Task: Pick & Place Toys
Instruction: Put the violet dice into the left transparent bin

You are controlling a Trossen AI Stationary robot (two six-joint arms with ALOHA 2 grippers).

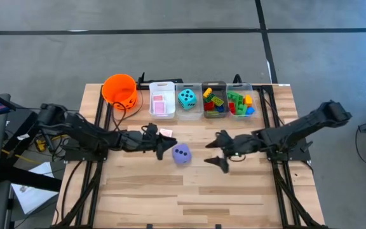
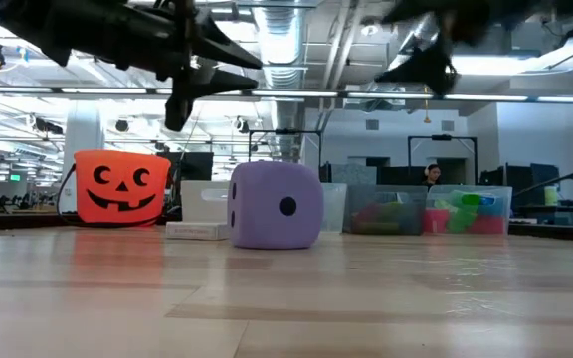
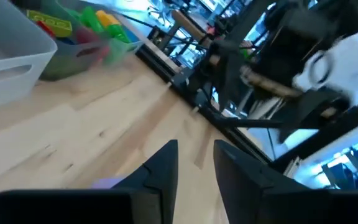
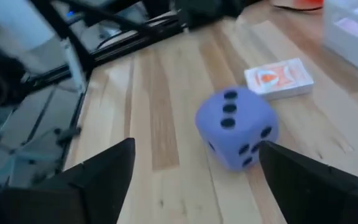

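Note:
A purple dotted die [image 1: 182,153] rests on its flat bottom face on the wooden table [image 1: 189,197], near the middle. A pack of playing cards [image 4: 278,78] lies flat just behind it. My left gripper [image 1: 169,145] hovers at the die's left, above it, its fingers [image 3: 166,162] a narrow gap apart with nothing between them. A sliver of purple [image 3: 107,182] shows under it. My right gripper [image 4: 196,148] is wide open at the die's right, pointing at the die [image 4: 235,124] and short of it. In the low view both arms hang well above the die [image 2: 275,204].
Along the far edge stand an orange pumpkin bucket [image 1: 119,89], a white bin with pink cards [image 1: 162,102], a clear bin with a teal die [image 1: 187,98] and two clear bins of coloured bricks [image 1: 214,102] [image 1: 241,103]. Bare wood lies toward the near edge.

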